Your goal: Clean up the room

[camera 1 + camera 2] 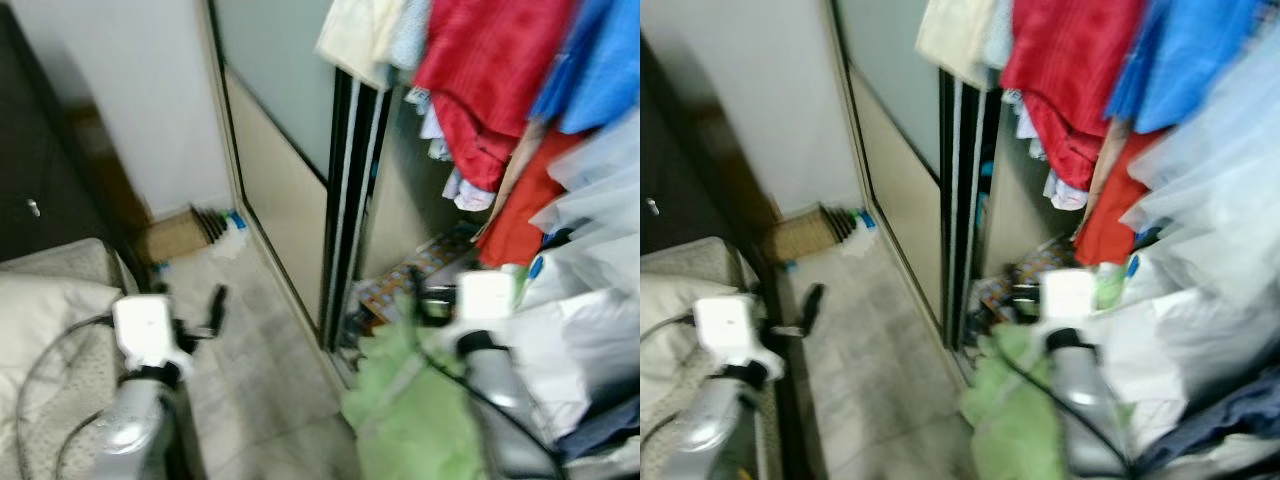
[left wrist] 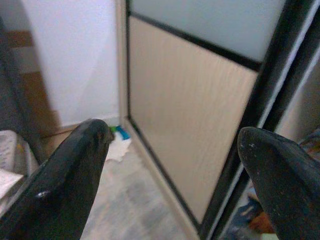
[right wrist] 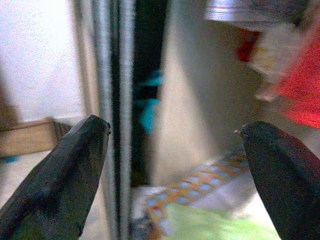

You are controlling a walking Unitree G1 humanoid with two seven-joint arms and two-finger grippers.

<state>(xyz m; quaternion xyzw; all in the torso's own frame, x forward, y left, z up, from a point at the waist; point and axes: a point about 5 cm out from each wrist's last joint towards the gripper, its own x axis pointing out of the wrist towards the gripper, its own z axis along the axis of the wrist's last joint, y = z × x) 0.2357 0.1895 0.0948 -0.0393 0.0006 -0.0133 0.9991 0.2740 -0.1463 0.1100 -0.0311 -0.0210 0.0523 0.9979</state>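
A light green cloth [image 1: 410,400] lies bunched low at the wardrobe opening, below my right arm. My right gripper [image 3: 172,130] is open and holds nothing, pointing into the open wardrobe [image 1: 400,180], with the green cloth [image 3: 215,225] just under its fingers. My left gripper [image 2: 175,135] is also open and holds nothing, held over the floor and facing the beige sliding door [image 1: 285,200]. One of its fingers [image 1: 217,305] shows above the tiles.
Red, blue and white clothes [image 1: 480,70] hang in the wardrobe over a patterned item [image 1: 420,265] on its floor. White plastic bags [image 1: 580,300] crowd the right. A bed [image 1: 50,300] is at left. A cardboard box [image 1: 175,237] and white rag [image 1: 232,238] lie by the wall.
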